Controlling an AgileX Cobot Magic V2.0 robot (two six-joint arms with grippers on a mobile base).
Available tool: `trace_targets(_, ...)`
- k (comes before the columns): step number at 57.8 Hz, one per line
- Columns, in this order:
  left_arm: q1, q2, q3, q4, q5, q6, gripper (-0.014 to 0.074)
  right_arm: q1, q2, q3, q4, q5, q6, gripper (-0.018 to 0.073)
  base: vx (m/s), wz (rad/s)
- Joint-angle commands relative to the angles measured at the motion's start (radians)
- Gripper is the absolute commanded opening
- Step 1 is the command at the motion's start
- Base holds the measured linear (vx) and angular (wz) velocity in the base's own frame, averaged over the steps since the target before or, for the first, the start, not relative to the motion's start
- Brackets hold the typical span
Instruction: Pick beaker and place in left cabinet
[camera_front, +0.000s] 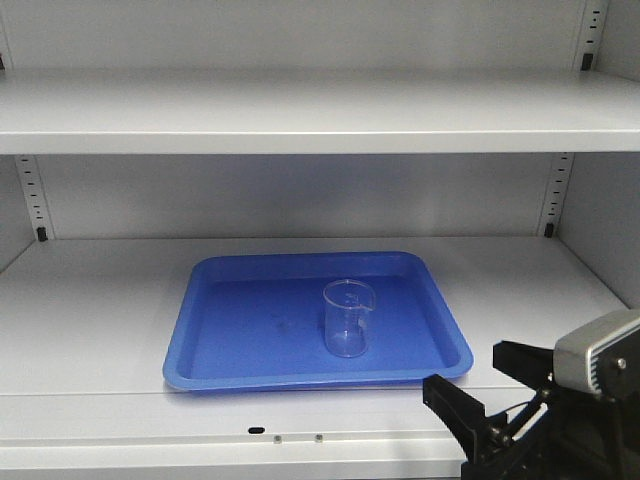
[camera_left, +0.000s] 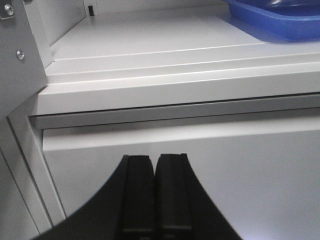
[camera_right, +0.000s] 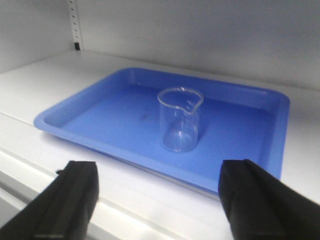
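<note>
Grey-white left cabinet (camera_front: 90, 310) fills my view: the beaker (camera_front: 348, 318) stands upright in its blue tray (camera_front: 220, 360), apparently placed, my right gripper (camera_right: 157, 197) fingers spread wide just outside that tray, left gripper (camera_left: 154, 192) fingers closed.

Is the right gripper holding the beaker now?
No, the right gripper is open and empty, and the beaker stands upright alone in the blue tray.

Blue tray (camera_left: 280, 17) fully in frame
</note>
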Motion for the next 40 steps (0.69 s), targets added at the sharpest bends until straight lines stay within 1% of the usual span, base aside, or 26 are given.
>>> trace_targets(1,-0.001,-0.018,-0.009,-0.005,-0.078,-0.003,0.0004,-0.004,-0.034,-0.029,0.003,0.005,-0.001,0.0494,0.0,0.0)
trace_targets(6,-0.001,-0.018,-0.009,-0.005,-0.078,-0.003,0.0004,-0.004,-0.05,-0.029,0.004,0.063,-0.001,0.0456,0.0,0.0)
trace_targets(9,-0.001,-0.018,-0.009,-0.005,-0.078,-0.003,0.0004,-0.004,-0.064,-0.028,0.025,0.101,-0.002,0.0433,0.0,0.0)
trace_targets(12,-0.001,-0.018,-0.009,-0.005,-0.078,-0.003,0.0004,-0.004,-0.09,-0.018,0.085,0.138,-0.021,0.0401,0.0,0.0)
trace_targets(14,-0.001,-0.018,-0.009,-0.005,-0.078,-0.003,0.0004,-0.009,-0.109,-0.003,0.147,0.153,-0.051,0.0372,0.0,0.0)
trace_targets(19,-0.001,-0.018,-0.009,-0.005,-0.078,-0.003,0.0004,-0.068,-0.171,0.076,0.307,0.123,-0.167,0.0281,0.0,0.0)
trace_targets(23,-0.001,-0.018,-0.009,-0.005,-0.078,-0.003,0.0004,-0.128,-0.243,0.165,0.419,0.04,-0.274,0.0188,0.0,0.0)
trace_targets(24,-0.001,-0.018,-0.009,-0.005,-0.078,-0.003,0.0004,-0.14,-0.258,0.184,0.436,0.02,-0.307,0.0159,0.0,0.0)
trace_targets(25,-0.001,-0.018,-0.009,-0.005,-0.078,-0.003,0.0004,-0.151,-0.267,0.194,0.451,0.011,-0.317,0.0148,0.0,0.0)
trace_targets(26,-0.001,-0.018,-0.009,-0.005,-0.078,-0.003,0.0004,-0.167,-0.3,0.232,0.47,-0.028,-0.359,0.0108,0.0,0.0)
trace_targets(31,-0.001,-0.018,-0.009,-0.005,-0.078,-0.003,0.0004,-0.215,-0.408,0.341,0.509,-0.099,-0.471,-0.0016,0.0,0.0)
trace_targets(34,-0.001,-0.018,-0.009,-0.005,-0.078,-0.003,0.0004,-0.238,-0.476,0.392,0.536,-0.112,-0.521,-0.0014,0.0,0.0)
trace_targets(40,-0.001,-0.018,-0.009,-0.005,-0.078,-0.003,0.0004,-0.28,-0.623,0.51,0.624,-0.103,-0.607,-0.0011,0.0,0.0)
